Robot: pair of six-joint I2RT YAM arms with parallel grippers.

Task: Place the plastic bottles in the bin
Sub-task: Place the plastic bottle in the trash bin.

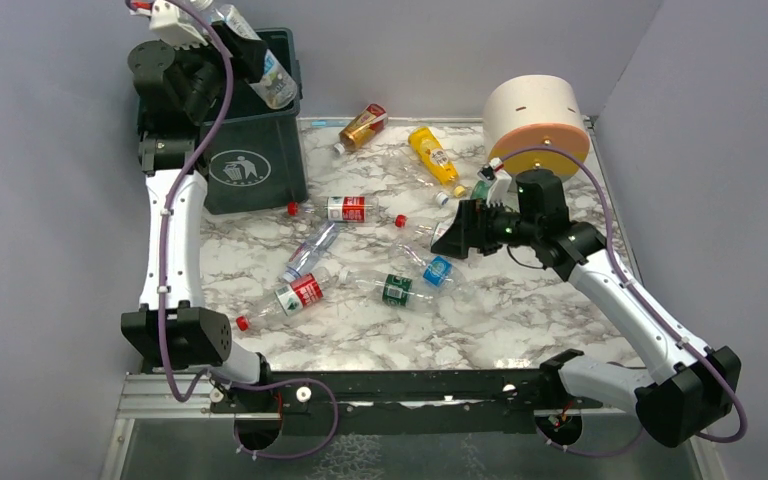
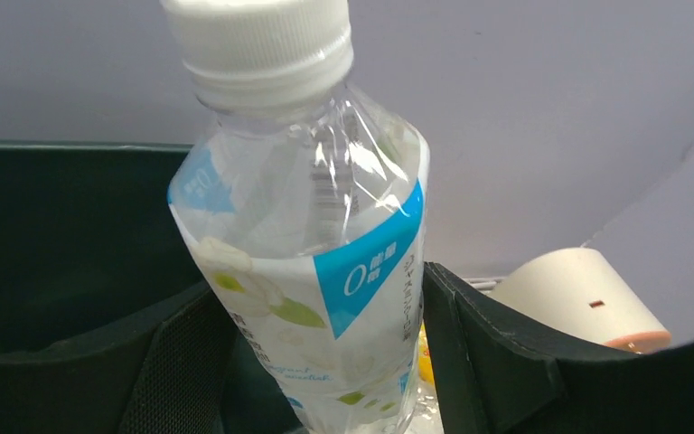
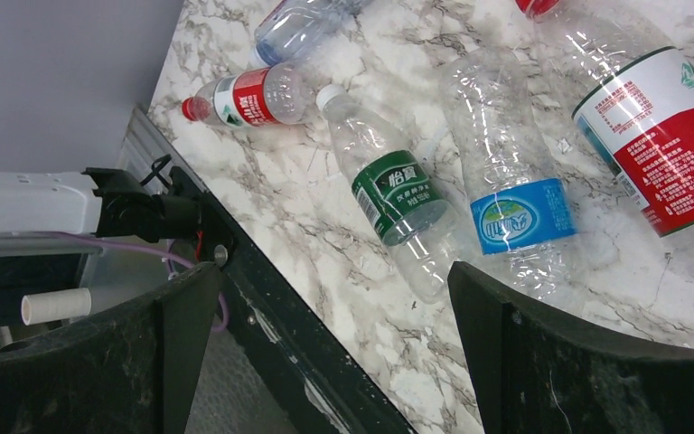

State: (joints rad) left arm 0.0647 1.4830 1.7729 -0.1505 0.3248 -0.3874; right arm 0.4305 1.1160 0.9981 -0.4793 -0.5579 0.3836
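Note:
My left gripper (image 1: 243, 52) is shut on a clear bottle (image 1: 268, 72) with a white cap and a blue-and-white label. It holds the bottle over the open top of the dark green bin (image 1: 255, 160). In the left wrist view both fingers (image 2: 181, 362) press the bottle (image 2: 316, 262), with the bin's dark inside (image 2: 54, 235) behind. My right gripper (image 1: 457, 238) is open and empty above the table. In its wrist view (image 3: 332, 271) it hovers near a green-label bottle (image 3: 398, 199) and a blue-label bottle (image 3: 515, 212).
Several bottles lie on the marble table (image 1: 520, 310): amber (image 1: 363, 127), yellow (image 1: 433, 152), red-label ones (image 1: 348, 208) (image 1: 295, 296), green-label (image 1: 396, 289), blue-label (image 1: 437, 270). The big cream cylinder (image 1: 537, 120) stands at the back right. Grey walls enclose the table.

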